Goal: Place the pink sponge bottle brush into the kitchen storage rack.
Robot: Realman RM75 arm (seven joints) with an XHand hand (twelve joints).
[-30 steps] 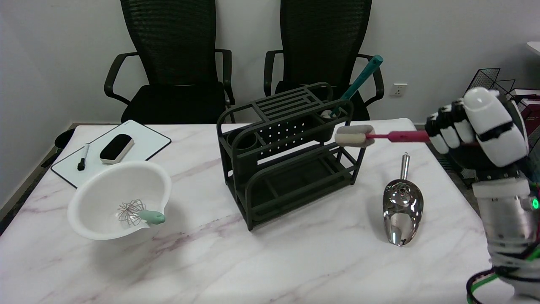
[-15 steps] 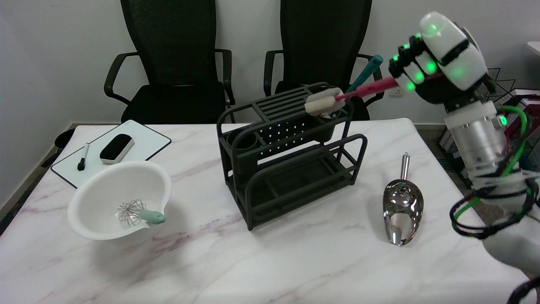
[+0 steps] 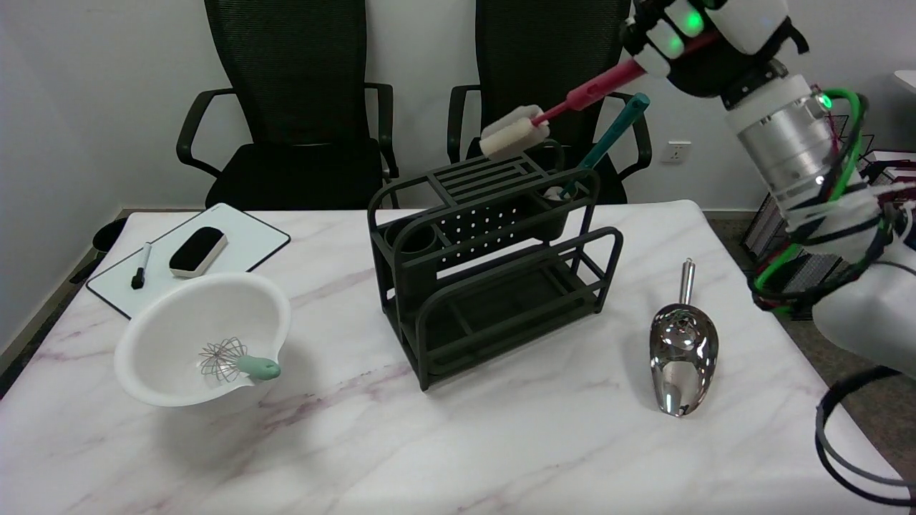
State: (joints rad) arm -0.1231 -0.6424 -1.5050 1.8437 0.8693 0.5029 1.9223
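My right hand (image 3: 705,39) is high at the upper right, partly cut off by the top edge, and grips the pink handle of the sponge bottle brush (image 3: 551,114). The brush slants down to the left, and its pale sponge head (image 3: 513,131) hangs in the air just above the slatted top of the dark kitchen storage rack (image 3: 486,265), apart from it. The rack stands mid-table. A teal-handled utensil (image 3: 608,139) leans out of its right cup.
A steel scoop (image 3: 682,350) lies right of the rack. At the left, a white bowl (image 3: 179,315) holds a small whisk (image 3: 232,361). A whiteboard (image 3: 236,243) with an eraser (image 3: 198,251) and a marker (image 3: 140,266) sits behind it. Two black chairs stand beyond the table.
My right hand has risen and moved left with the brush. The sponge head went from beside the rack's right end, up past the teal utensil, to above the rack's top.
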